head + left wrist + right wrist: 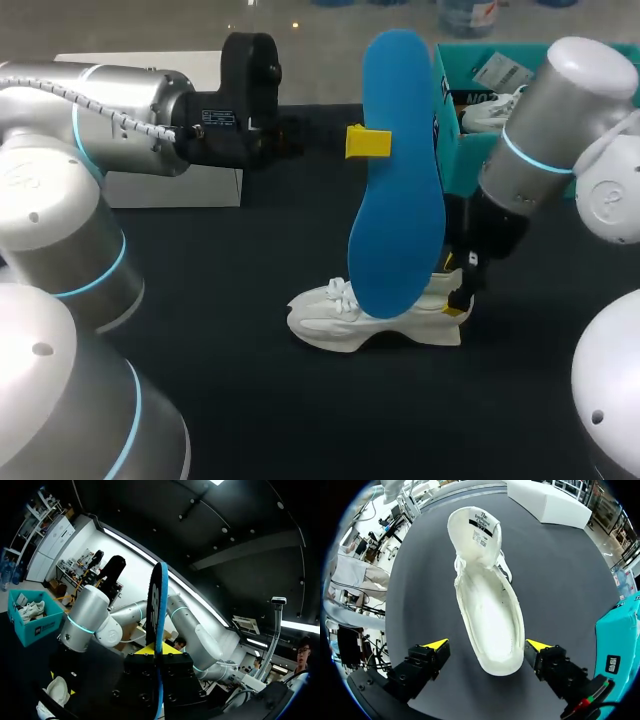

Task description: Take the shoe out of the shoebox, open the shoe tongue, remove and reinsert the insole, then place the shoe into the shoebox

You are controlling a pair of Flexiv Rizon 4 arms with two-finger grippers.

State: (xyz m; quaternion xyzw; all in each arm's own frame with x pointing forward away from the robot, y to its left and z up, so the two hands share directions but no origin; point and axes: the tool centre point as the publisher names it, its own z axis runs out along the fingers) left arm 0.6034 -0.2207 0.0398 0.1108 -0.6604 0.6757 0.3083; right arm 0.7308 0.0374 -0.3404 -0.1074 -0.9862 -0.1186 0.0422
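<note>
A blue insole (pixel 398 180) hangs upright in the air above the table, pinched at one edge by my left gripper (pixel 368 142), which is shut on it. In the left wrist view the insole (pixel 157 610) stands edge-on between the yellow tips (pixel 159 649). A white shoe (pixel 375 318) rests on the black table, tongue folded open, its inside empty (pixel 490 615). My right gripper (pixel 487 652) is open wide, its fingers (pixel 542 650) on either side of the shoe's heel without touching it. The teal shoebox (pixel 470 140) stands at the back right.
A white box (pixel 170 185) sits at the back left of the table, behind my left arm. Inside the teal shoebox lie another white shoe (pixel 487 110) and paper. Bare dark tabletop (pixel 250 400) lies in front of the shoe.
</note>
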